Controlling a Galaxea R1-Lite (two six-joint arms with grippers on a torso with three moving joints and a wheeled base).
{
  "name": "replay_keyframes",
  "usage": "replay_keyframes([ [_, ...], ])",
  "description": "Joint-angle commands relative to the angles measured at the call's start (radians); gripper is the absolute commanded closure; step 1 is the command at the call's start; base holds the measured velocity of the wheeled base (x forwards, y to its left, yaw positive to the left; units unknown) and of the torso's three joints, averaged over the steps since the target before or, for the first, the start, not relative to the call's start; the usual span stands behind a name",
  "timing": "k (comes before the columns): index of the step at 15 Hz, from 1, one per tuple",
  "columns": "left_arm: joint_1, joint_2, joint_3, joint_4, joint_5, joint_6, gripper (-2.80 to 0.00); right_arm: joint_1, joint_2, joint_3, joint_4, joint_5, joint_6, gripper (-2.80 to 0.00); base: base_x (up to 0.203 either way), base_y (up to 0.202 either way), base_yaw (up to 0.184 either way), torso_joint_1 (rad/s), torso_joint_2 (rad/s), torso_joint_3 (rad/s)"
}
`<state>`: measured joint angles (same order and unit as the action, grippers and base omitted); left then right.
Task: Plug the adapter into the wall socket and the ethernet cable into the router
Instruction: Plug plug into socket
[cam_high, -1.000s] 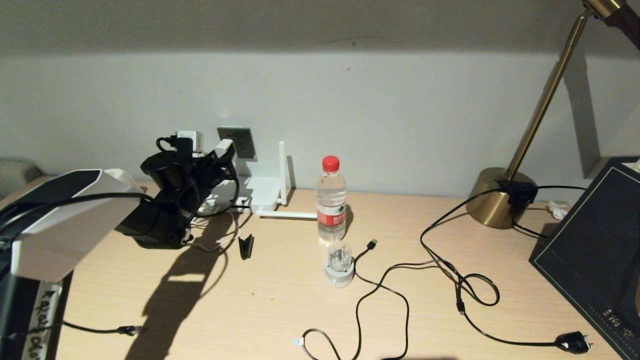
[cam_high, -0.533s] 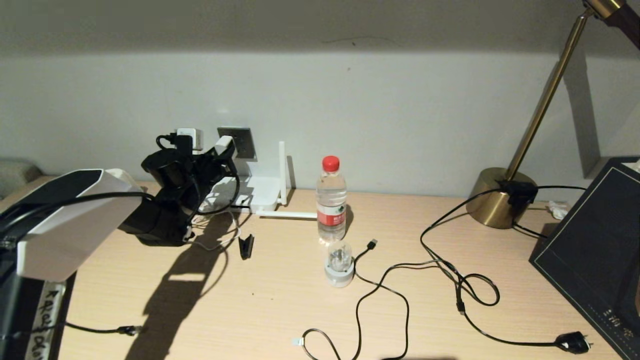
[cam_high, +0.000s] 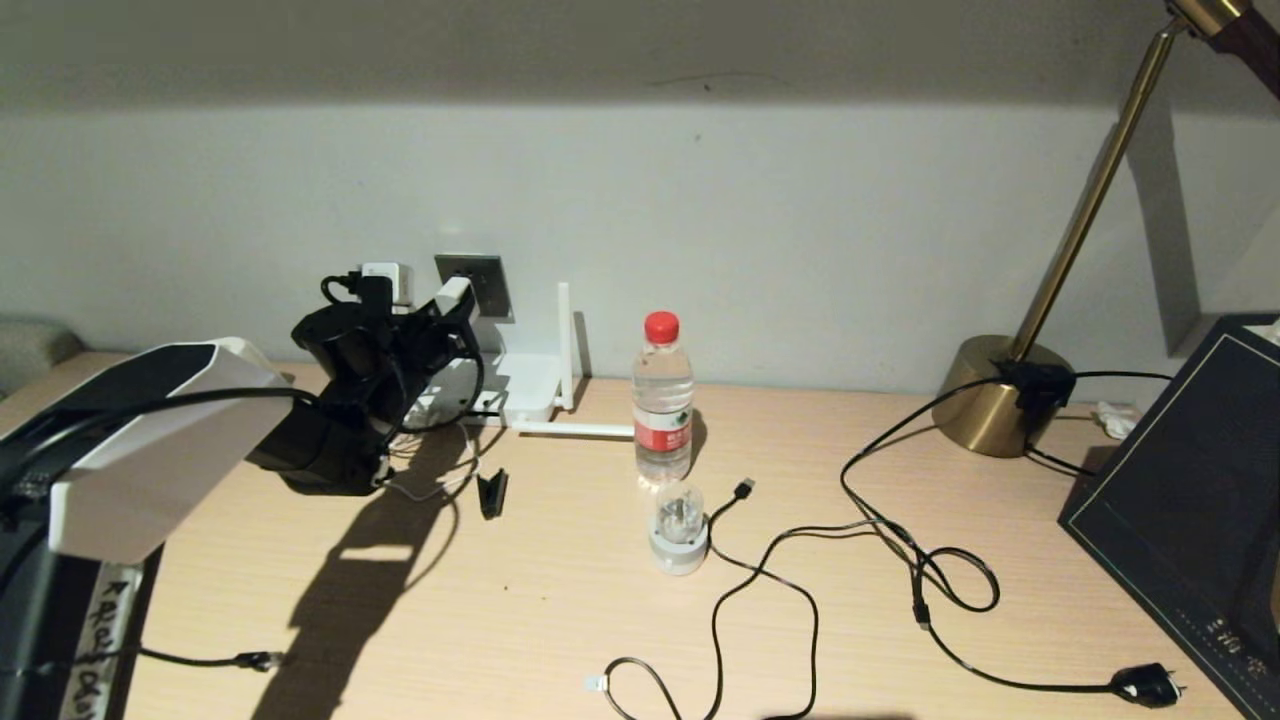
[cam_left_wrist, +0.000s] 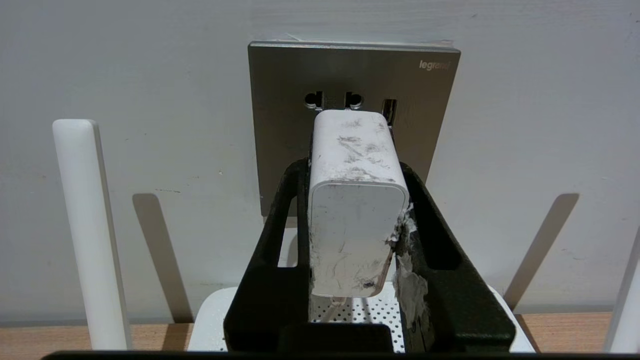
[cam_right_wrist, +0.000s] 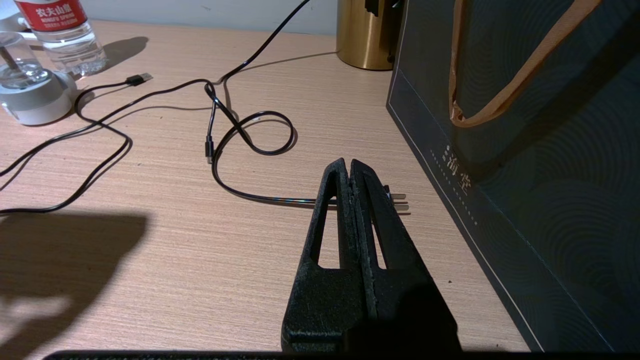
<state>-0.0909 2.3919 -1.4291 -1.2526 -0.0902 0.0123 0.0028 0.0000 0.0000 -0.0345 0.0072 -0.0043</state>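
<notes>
My left claw (cam_left_wrist: 356, 200) was clamped on the adapter (cam_left_wrist: 356, 200) — one black finger pressed against each of its long sides, the scuffed white block pointing straight at the wall socket (cam_left_wrist: 352, 75). The adapter's front end sat right at the socket's face, just under the two round holes and beside the narrow slot; whether it was touching the plate or a hair short of it, I could not tell. From my head camera the same claw (cam_high: 440, 310) showed at the socket (cam_high: 486, 285), with the adapter (cam_high: 450, 296) tilted up toward the plate.

Directly below the socket lay the router (cam_left_wrist: 350, 312), flat and white against the wall, its stick antennas standing to either side of the socket. A second white block (cam_high: 385, 282), showing just beside the socket in my head view, was the camera on my left wrist.

The ethernet cable (cam_high: 205, 659) lay well away from the socket, at the near edge of the table (cam_high: 520, 600) — its plug end loose on the wood.

My right claw (cam_right_wrist: 350, 172) was fully closed on nothing, far from the socket, hovering over a black mains plug (cam_right_wrist: 395, 200) next to a dark paper bag (cam_right_wrist: 525, 150). A water bottle (cam_high: 662, 398) stood beside the router.
</notes>
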Motion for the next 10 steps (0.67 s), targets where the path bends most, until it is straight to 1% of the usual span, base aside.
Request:
replay_keyframes([
  [1,-0.001,0.001,-0.001,-0.007,0.0,0.0,0.0,0.0,0.0,0.011,-0.001,0.0,0.0,0.0,0.0,0.0,0.0,0.0,0.0,0.0],
  [10,0.0,0.003,-0.028,0.004,0.0,0.0,0.0,0.0,0.0,0.011,-0.001,0.0,0.0,0.0,0.0,0.0,0.0,0.0,0.0,0.0],
])
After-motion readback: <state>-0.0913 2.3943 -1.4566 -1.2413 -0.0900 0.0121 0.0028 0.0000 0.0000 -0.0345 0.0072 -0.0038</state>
